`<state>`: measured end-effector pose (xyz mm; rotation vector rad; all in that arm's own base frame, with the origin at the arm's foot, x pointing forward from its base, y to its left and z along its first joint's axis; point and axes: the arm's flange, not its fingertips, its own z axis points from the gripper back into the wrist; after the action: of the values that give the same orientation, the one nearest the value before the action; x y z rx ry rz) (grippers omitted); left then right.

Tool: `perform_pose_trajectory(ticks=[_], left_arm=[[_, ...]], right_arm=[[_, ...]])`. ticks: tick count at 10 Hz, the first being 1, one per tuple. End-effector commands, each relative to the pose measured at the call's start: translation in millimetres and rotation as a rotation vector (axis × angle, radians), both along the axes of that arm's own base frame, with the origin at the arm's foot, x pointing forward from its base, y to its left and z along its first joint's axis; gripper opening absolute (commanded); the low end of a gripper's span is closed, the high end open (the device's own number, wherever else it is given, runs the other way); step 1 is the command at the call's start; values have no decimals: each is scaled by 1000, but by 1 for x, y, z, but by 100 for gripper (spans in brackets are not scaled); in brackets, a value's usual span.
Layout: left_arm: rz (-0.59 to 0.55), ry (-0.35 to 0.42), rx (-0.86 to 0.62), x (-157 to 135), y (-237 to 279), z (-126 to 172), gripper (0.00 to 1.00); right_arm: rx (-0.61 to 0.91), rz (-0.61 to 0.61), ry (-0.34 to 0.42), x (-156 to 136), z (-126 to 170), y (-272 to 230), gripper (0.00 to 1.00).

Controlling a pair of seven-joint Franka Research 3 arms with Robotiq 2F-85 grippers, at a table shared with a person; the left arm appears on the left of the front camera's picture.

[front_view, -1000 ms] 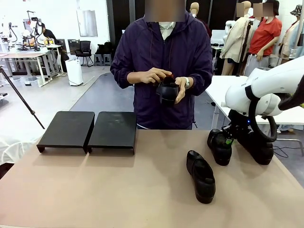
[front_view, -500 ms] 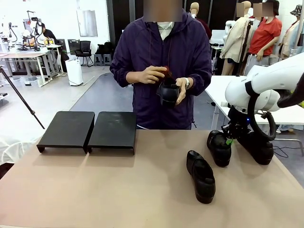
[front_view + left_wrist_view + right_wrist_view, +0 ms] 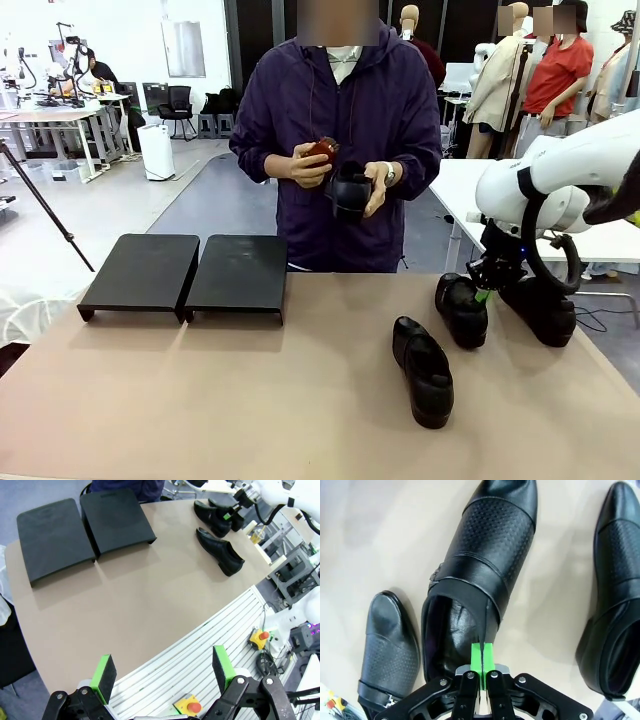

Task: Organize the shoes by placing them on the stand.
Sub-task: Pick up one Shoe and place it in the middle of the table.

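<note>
Person's hand (image 3: pixel 300 166) moved left, right end effector (image 3: pixel 482 651) clamps shoe (image 3: pixel 492 545) collar edge

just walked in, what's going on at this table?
The right gripper is shut on the collar of one black loafer on the table. Another loafer lies nearer the robot, and a third loafer sits beside the gripped one. The person holds a fourth shoe and a small reddish-brown item. The left gripper hangs open. The stand has no shoes yet.

White right arm (image 3: pixel 570 175) — black hand (image 3: pixel 482 647), green pads (image 3: pixel 476 660), black cable (image 3: pixel 572 285).
</note>
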<state>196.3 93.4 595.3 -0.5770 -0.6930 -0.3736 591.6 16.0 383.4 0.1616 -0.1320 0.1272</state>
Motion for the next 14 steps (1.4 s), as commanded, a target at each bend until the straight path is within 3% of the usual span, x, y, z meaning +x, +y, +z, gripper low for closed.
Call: perform_pose_trajectory(ticks=[1,3,4,9,14], left_arm=[[-18,-10,-10,-1,0,0,100],[-18,-10,-10,-1,0,0,100],[-18,-10,-10,-1,0,0,100],[-18,-10,-10,-1,0,0,100],[-18,-10,-10,-1,0,0,100]], right_arm=[[73,62,-111,-9,9,-3,0],[90,86,-216,-23,18,-3,0],[97,117,-238,-75,51,-11,0],[151,71,-263,-121,107,-23,0],[245,38,-195,-258,229,-51,0]])
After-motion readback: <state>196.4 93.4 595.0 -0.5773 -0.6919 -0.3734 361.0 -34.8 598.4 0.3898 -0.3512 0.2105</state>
